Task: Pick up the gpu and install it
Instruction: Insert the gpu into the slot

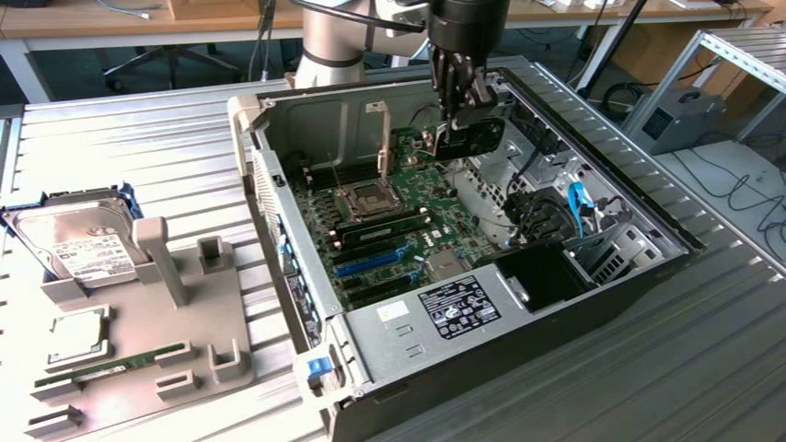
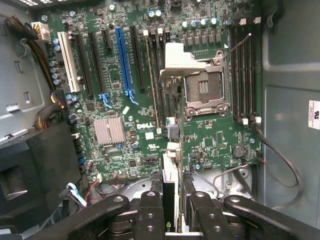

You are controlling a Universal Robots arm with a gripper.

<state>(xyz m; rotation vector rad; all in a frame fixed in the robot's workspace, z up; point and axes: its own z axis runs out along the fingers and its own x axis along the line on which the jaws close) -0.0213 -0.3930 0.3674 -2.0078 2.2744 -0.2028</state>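
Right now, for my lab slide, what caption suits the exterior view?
The gripper holds the gpu over the motherboard inside the open computer case.

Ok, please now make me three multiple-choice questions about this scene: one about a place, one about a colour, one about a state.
1. Where does the hard drive lie?
A) on the floor
B) on the grey holder at the exterior view's left
C) on a shelf

2. What colour is the memory stick on the holder?
A) red
B) green
C) yellow

3. How is the gripper?
A) open and empty
B) shut on the hard drive
C) shut on the gpu, above the motherboard

Answers:
1 B, the silver labelled drive rests at the holder's far corner.
2 B, the slim stick along the holder's near edge is green.
3 C, in the wrist view the thin black card stands edge-on between the fingers, over the board.
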